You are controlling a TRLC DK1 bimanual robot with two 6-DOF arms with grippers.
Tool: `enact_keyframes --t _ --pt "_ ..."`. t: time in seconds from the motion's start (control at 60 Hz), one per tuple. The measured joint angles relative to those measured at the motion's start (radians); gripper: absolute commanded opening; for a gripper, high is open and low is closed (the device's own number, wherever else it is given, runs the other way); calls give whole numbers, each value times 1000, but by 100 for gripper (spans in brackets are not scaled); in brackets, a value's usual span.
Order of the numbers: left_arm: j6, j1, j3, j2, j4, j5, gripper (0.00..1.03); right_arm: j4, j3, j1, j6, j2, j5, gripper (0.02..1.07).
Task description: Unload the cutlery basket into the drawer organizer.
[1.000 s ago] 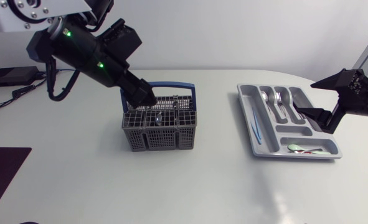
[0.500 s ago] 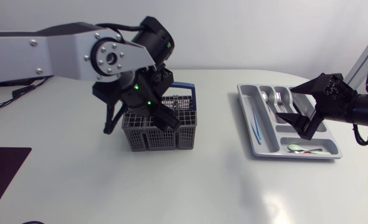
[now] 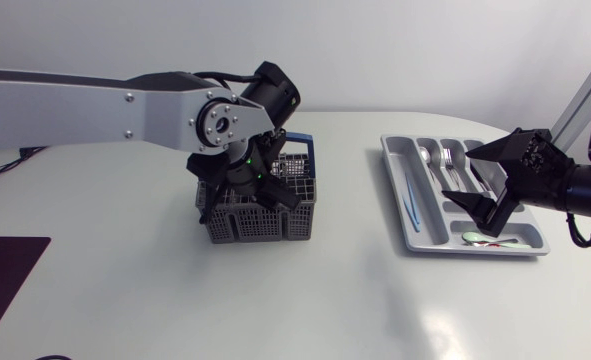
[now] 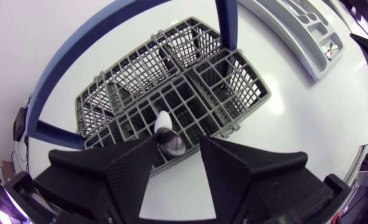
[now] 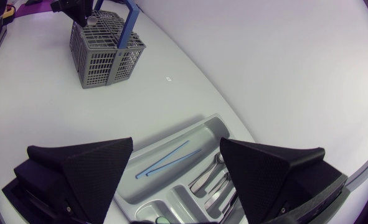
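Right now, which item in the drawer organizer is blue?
The thin blue utensil, alone in the long slot nearest the basket; the silver cutlery and green spoon sit elsewhere.

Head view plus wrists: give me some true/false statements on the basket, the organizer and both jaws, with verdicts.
1. A spoon stands in the cutlery basket, between the open jaws of the left arm. True.
2. The basket's handle is red. False: it is blue.
3. The jaws of the right arm are shut on a fork. False: they are open and hold nothing, over the drawer organizer.
4. The organizer holds silver pieces and a thin blue piece. True.
5. The basket lies on its side. False: it stands upright.
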Motion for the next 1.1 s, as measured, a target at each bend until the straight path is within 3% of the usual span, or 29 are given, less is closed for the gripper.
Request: enact_keyframes --t 0.067,0.233,0.383,0.917,1.1 --pt "-2 0 0 0 3 -11 34 0 0 0 0 -5 0 103" --pt "-2 -6 0 -1 25 -38 11 1 -13 0 0 -19 0 103" --pt "-4 -6 -2 -14 25 -48 3 0 -25 0 0 -30 0 103" --pt "26 -32 -50 -102 24 -121 3 1 -48 0 0 -44 0 103" --pt "63 -73 -50 -165 25 -176 3 1 -48 10 0 -51 0 103"
